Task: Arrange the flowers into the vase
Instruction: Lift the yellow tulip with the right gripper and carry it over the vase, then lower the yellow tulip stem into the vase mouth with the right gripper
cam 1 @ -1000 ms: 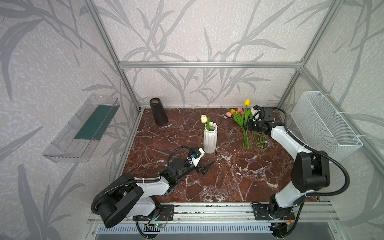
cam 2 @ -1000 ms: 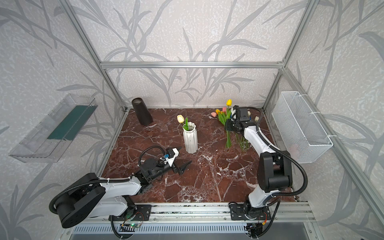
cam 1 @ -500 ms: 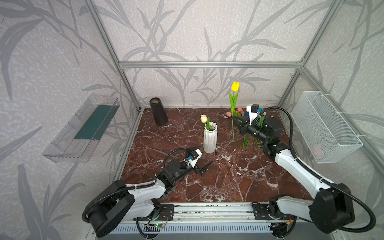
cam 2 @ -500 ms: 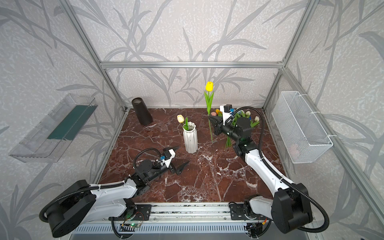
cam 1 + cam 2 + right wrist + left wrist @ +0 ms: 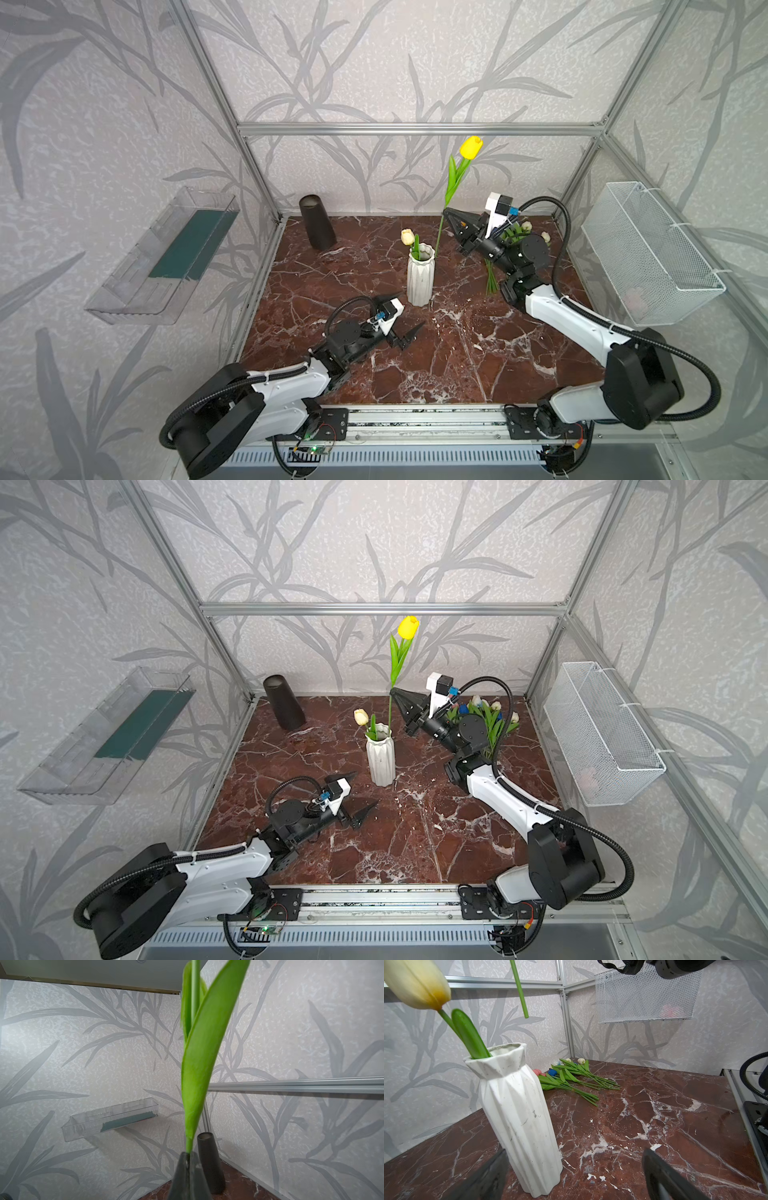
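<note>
Over by the back right of the red-brown marble tabletop (image 5: 457,365), the right gripper (image 5: 446,212) is pinched tight on the thin green stem of a yellow tulip (image 5: 453,178), holding it upright with the head well above the arm. In the left wrist view its cut end (image 5: 526,1015) hangs in the air above the rim of the white ribbed ceramic vase (image 5: 420,278), not inside it. A cream-white tulip (image 5: 407,237) already stands in that vase, leaning away from the held stem. Behind the right arm, the other tulips (image 5: 571,1080) lie in a loose bundle on the marble, with pink, blue and white heads showing. Nearer the front, the left gripper (image 5: 365,787) sits low with its jaws spread wide and holding nothing, one finger just beside the vase's foot. Further out are a black tapered vase (image 5: 316,222) in the far left corner, a white wire basket (image 5: 648,253) on the right wall and a clear plastic tray (image 5: 166,257) on the left wall.
</note>
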`<act>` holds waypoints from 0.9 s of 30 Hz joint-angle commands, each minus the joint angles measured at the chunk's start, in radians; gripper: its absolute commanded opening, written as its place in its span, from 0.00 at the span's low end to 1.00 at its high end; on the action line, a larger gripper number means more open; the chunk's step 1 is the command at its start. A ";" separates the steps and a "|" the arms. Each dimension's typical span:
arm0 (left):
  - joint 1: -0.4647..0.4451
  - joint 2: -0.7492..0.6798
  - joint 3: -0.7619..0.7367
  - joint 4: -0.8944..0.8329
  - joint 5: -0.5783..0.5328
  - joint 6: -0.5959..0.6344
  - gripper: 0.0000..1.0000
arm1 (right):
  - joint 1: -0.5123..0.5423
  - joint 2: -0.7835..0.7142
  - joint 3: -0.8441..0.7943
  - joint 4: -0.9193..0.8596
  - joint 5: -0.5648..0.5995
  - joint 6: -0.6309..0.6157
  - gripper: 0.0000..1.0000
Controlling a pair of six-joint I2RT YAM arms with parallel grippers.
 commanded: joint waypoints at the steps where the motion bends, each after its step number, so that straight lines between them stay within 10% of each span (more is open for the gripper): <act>1: -0.007 -0.009 -0.011 -0.002 -0.007 0.023 1.00 | 0.024 0.026 0.046 0.071 0.023 -0.027 0.00; 27: -0.007 -0.011 -0.013 -0.016 -0.007 0.038 1.00 | 0.053 0.117 -0.106 0.086 -0.045 -0.276 0.00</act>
